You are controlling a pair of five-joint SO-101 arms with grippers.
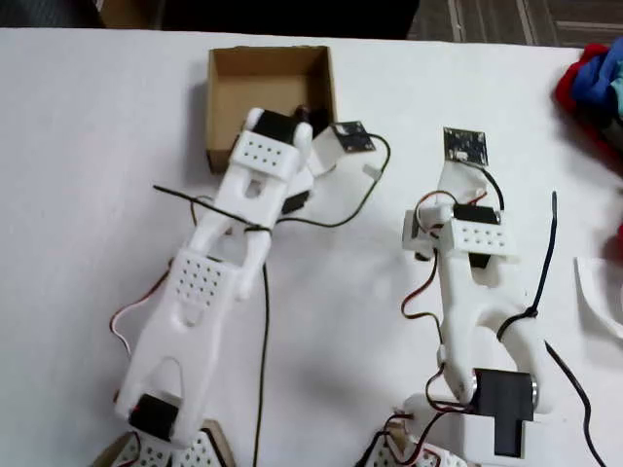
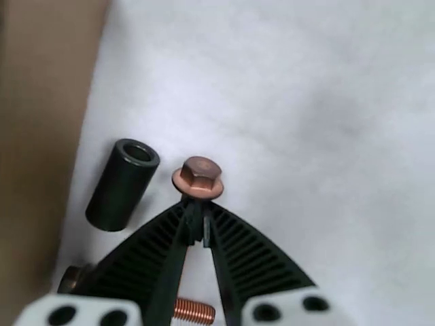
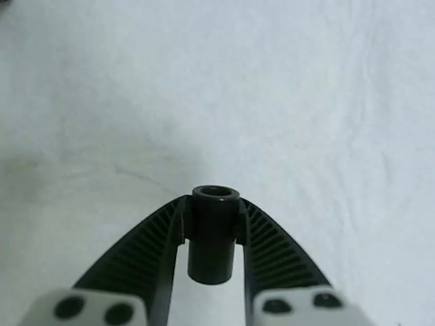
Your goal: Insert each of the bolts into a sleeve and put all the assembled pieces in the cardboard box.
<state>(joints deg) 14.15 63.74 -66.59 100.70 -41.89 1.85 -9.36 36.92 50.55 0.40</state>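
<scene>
At the cardboard box's [image 1: 222, 88] corner, my left arm [image 1: 209, 263] reaches over the rim. My left pincer [image 2: 196, 204] is clenched on a copper bolt [image 2: 198, 178]. The tips pinch the shank right under the hex flange head, which sticks out past them, w/ the threaded end of another bolt on the table showing betw. the fingers nearer the wrist. Just beside that head, not touching, a loose black sleeve [image 2: 122, 185] lies on its side on the white table [image 2: 306, 102], close to the brown box wall. A small coppery round bit [image 2: 71, 277] peeks from behind one finger; can't tell what it is.

My right arm [image 1: 467, 282] is well apart from the box, over bare table. My right pincer [image 3: 212, 204] is clamped on a second black sleeve [image 3: 213, 234], its open bore pointing away from the wrist. A red & blue cloth [image 1: 589, 78] sits at the table edge.
</scene>
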